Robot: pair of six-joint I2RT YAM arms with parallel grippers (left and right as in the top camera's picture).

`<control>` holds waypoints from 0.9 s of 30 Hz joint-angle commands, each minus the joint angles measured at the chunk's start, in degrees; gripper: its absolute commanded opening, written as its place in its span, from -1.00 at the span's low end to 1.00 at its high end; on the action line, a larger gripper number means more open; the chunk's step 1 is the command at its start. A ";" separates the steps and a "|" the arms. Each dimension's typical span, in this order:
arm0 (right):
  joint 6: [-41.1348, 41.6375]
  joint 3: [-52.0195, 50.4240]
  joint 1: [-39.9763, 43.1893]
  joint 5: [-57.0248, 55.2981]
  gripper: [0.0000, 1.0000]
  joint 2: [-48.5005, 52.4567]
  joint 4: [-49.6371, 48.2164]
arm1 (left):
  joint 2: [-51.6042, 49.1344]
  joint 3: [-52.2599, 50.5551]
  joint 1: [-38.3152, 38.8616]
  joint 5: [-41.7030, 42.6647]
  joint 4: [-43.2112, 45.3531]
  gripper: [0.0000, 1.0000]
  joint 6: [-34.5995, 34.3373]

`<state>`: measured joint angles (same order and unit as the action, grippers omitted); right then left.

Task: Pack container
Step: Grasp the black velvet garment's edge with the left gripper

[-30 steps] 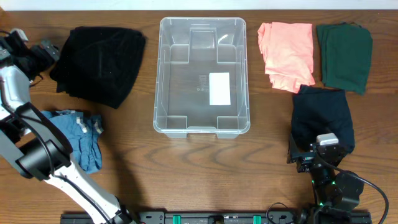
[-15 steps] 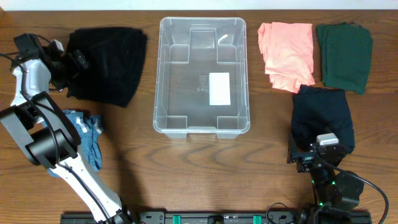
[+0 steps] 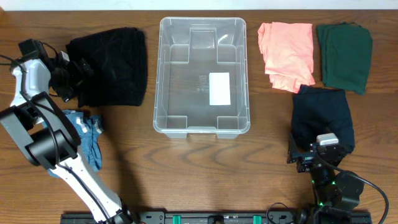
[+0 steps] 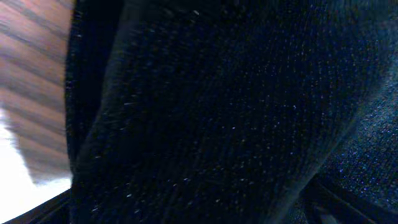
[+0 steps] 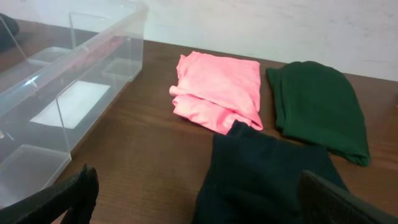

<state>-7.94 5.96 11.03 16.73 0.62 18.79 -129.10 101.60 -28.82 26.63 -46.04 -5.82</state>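
Clear container (image 3: 157, 81) upright at the middle of the table (image 3: 199, 168), open side up, a white label (image 3: 219, 88) flat on its stepped floor.

Left of the container, level with the half farther from the robot: a black knit garment (image 3: 115, 68), folded flat, apart from the container wall. At that garment's edge away from the container, the left hand (image 3: 78, 78), fingers spread wide, pushed up against the cloth. From the left wrist camera, dark knit fabric close up and a sliver of wood grain beside it. No telling whether any fold lies between the fingers.

Also left of the container, off its near corner and farther out: a crumpled blue garment (image 3: 87, 140), partly under the left arm.

Right of the container, by its far end: a folded pink garment (image 3: 287, 55), close to the wall but not touching. Farther out from the container, just beside the pink one: a folded dark green garment (image 3: 344, 56). Right of the container's near half: a dark navy garment (image 3: 323, 121), its far edge meeting the pink one's near corner.

Well off the container's near right corner, at the navy garment's near end: the right hand (image 5: 208, 208), raised above the table, fingers wide apart, gripping nothing, pointed toward the pink and green garments, with the container's side wall at the left of its view.
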 commanded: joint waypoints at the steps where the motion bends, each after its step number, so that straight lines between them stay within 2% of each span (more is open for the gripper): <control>1: 0.61 -0.13 0.15 0.20 0.98 -0.31 0.07 | 4.83 2.43 -3.02 -0.31 0.44 0.96 -0.66; 4: 0.61 -0.13 0.15 0.20 0.99 -0.31 0.09 | 7.76 3.10 -5.66 -0.26 1.95 0.96 -1.22; 9: 0.61 -0.13 0.15 0.20 0.98 -0.31 0.07 | 11.28 3.10 -9.68 -0.24 2.93 0.96 -8.00; 11: 0.61 -0.13 0.15 0.20 0.99 -0.31 0.07 | 11.63 3.10 -10.73 -0.04 3.61 0.96 -8.37; 14: 0.61 -0.13 0.15 0.20 0.98 -0.31 0.09 | 11.45 3.10 -11.93 2.32 5.18 0.96 -2.67; 18: 0.61 -0.13 0.15 0.20 0.99 -0.31 0.07 | 10.75 3.10 -13.11 12.63 5.07 0.96 6.71; 23: 0.61 -0.13 0.15 0.20 0.99 -0.31 0.09 | 9.42 3.10 -14.03 13.49 1.16 0.96 14.29; 27: 0.61 -0.13 0.15 0.20 0.99 -0.31 0.09 | 7.10 3.10 -13.99 13.49 1.40 0.96 15.69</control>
<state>-7.94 5.96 11.03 16.73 0.62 18.79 -119.31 104.09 -42.44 38.30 -44.93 5.39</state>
